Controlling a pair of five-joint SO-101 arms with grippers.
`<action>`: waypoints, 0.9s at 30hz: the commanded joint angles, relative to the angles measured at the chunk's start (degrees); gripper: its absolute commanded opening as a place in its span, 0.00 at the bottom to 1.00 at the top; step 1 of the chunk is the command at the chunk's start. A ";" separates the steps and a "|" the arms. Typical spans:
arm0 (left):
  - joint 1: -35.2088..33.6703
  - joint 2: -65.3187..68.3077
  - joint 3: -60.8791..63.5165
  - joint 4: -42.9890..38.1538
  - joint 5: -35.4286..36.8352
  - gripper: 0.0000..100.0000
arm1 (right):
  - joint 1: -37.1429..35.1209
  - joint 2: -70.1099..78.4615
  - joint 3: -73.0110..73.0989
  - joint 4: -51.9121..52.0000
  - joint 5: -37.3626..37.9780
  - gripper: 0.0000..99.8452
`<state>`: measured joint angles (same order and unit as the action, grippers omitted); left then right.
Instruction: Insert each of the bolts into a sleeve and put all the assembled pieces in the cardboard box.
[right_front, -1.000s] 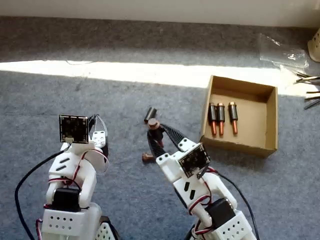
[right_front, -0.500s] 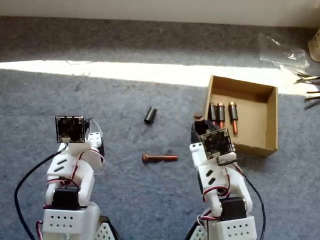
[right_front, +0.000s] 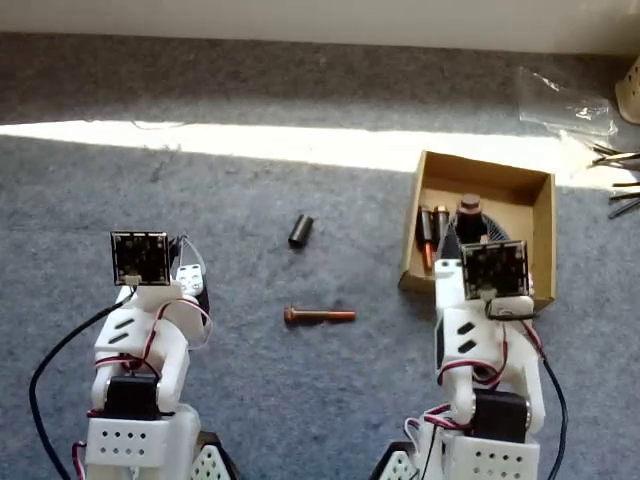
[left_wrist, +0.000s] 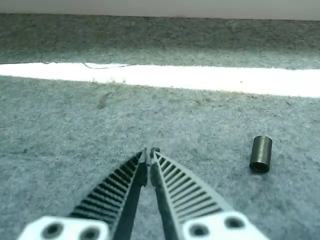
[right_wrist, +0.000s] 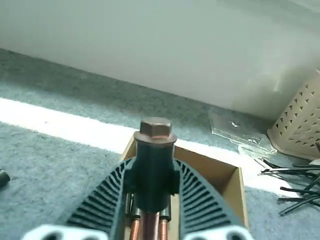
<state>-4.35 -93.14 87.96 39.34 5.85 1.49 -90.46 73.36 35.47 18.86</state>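
My right gripper (right_front: 468, 228) hangs over the cardboard box (right_front: 540, 240), shut on an assembled piece (right_front: 470, 212). That piece stands upright, a dark sleeve (right_wrist: 154, 172) with the copper bolt head (right_wrist: 157, 131) on top, clamped by the right gripper (right_wrist: 154, 170). Three assembled pieces (right_front: 432, 228) lie in the box beside it. On the carpet lie a loose bolt (right_front: 320, 316) and a loose dark sleeve (right_front: 301, 230). My left gripper (right_front: 188, 262) rests low at the left, shut on nothing (left_wrist: 150, 156), with the sleeve (left_wrist: 261, 154) off to one side ahead of it.
A clear plastic bag (right_front: 565, 100), a beige basket (right_front: 630, 90) and black cable ties (right_front: 615, 185) lie beyond the box at the far right. A bright sunlit strip (right_front: 250, 145) crosses the grey carpet. Open carpet lies between the two arms.
My right arm has swung right with the assembled piece, from the middle of the carpet to above the box, uncovering the loose bolt. The left arm has hardly moved.
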 joint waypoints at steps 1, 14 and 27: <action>-0.92 -0.48 0.04 -1.23 -0.09 0.03 | 2.24 11.21 -9.19 -0.13 0.62 0.00; -0.92 -0.48 0.22 -1.23 -0.09 0.03 | 7.96 51.47 -26.68 -0.40 0.97 0.00; -0.92 -0.48 0.22 -1.23 -0.18 0.03 | 11.65 88.13 -47.69 -0.40 0.97 0.01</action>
<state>-4.79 -93.14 88.75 39.34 5.85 12.22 -7.47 32.84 35.38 19.21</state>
